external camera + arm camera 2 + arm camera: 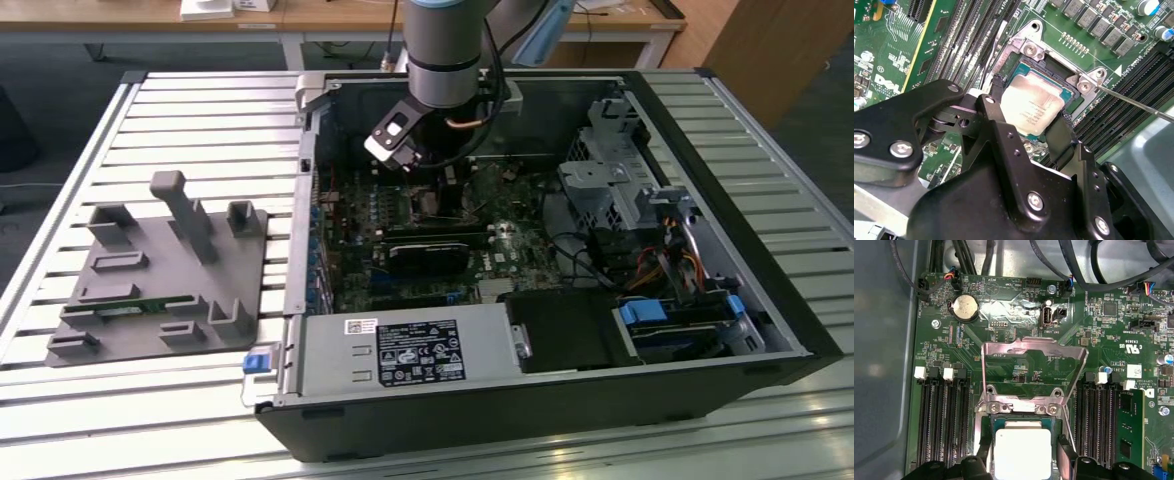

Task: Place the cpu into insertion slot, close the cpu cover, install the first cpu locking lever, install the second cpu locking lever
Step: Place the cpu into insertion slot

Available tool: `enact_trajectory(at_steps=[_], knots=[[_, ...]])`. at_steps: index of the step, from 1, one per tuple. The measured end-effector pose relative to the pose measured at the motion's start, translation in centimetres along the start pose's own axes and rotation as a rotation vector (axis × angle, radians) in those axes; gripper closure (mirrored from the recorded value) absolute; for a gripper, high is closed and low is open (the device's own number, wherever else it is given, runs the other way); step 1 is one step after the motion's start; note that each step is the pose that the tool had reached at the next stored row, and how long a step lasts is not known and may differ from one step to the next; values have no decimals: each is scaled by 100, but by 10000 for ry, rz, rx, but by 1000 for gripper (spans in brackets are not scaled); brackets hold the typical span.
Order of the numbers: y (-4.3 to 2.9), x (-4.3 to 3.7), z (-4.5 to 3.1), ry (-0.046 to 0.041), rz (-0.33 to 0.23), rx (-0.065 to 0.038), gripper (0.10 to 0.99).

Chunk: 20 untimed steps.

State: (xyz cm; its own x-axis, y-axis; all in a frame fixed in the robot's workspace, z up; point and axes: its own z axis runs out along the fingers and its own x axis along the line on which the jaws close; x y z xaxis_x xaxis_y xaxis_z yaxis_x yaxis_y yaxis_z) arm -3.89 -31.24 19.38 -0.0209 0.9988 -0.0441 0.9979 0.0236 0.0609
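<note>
The cpu [1031, 107] lies flat in the insertion slot [1053, 64], grey top up. The gripper [1028, 111] straddles it closely; whether it pinches the chip or merely brackets it, I cannot tell. At the slot's hinge edge the cpu cover [1035, 346] stands raised, not closed. A thin locking lever [1134, 102] angles away from one corner of the slot. Black memory slots [944, 425] flank the slot on both sides. A coin battery [965, 307] sits beyond the cover.

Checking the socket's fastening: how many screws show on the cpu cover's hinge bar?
2: a screw at one end of the hinge bar, another at the other end; the gripper may hide more.
</note>
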Motion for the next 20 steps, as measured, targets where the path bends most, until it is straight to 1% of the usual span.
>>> enact_trajectory(at_steps=[1, 3, 4, 6, 7, 9, 10, 20], knots=[[0, 0, 0, 3, 1, 0, 490], [0, -1, -1, 6, 0, 1, 490], [0, 0, 0, 12, 1, 1, 553], [0, 0, 0, 35, 2, 0, 553], [0, 0, -1, 61, 3, -2, 553], [1, 0, -7, 148, 11, -5, 553], [1, 0, -7, 170, 25, -5, 553], [-8, 0, 2, 166, 127, 2, 553]])
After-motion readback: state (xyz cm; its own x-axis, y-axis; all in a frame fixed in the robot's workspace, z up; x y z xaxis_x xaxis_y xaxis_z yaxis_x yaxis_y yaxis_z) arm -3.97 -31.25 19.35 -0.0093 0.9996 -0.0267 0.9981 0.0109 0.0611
